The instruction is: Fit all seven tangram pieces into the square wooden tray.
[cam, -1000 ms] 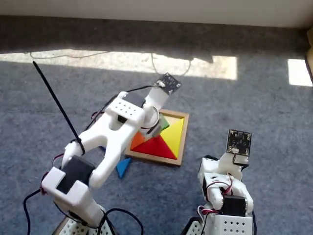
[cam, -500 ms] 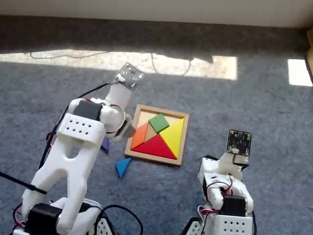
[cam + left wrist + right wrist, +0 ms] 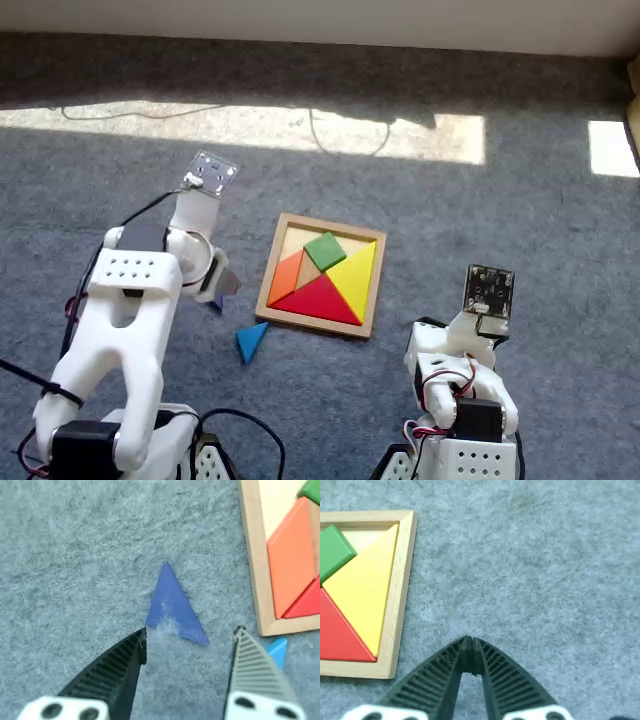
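Tray (image 3: 375,286) holding five coloured pieces (image 3: 318,298), left end effector (image 3: 190,630) spread, right end effector (image 3: 471,640) closed

**Inspector:** Floor covering?
**Assistant:** Grey-blue carpet (image 3: 540,210), short pile, throughout.
**Inspector:** Light marks?
**Assistant:** One sunlit strip (image 3: 200,125) across the carpet. A smaller bright patch (image 3: 612,147) lies right of the strip, apart from it.
**Inspector:** Loose items?
**Assistant:** A thin cable (image 3: 316,132) loops over the strip's right half. A second cable (image 3: 130,113) runs along its left part.
**Inspector:** Beyond the strip?
**Assistant:** Shaded carpet, then a pale wall (image 3: 300,18).
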{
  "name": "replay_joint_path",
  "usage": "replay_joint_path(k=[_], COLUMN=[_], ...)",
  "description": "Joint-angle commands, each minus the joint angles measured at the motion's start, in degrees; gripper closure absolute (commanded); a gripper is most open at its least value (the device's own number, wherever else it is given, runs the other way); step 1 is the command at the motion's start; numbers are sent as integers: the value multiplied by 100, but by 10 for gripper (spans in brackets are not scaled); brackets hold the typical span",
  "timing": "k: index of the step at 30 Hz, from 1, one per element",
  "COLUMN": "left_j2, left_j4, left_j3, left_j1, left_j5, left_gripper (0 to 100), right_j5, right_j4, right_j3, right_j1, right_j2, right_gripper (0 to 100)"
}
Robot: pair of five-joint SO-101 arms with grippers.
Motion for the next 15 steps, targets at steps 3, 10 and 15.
replay_joint_path(k=[3,10,15], left_j2=[-189,-242,-207], left_j4=[-281,624,659], left_j3=[224,303,462], left_j1=[-145,822,1648], left_j5=[-44,-70,-44], left_gripper=[730,729,730], right_j5=[79,79,79], right_j4=[-92,-92,-92], right_j3=[593,593,593], right_j1=[75,75,75], right_j2=[-92,-92,-92], right_gripper=[983,983,983])
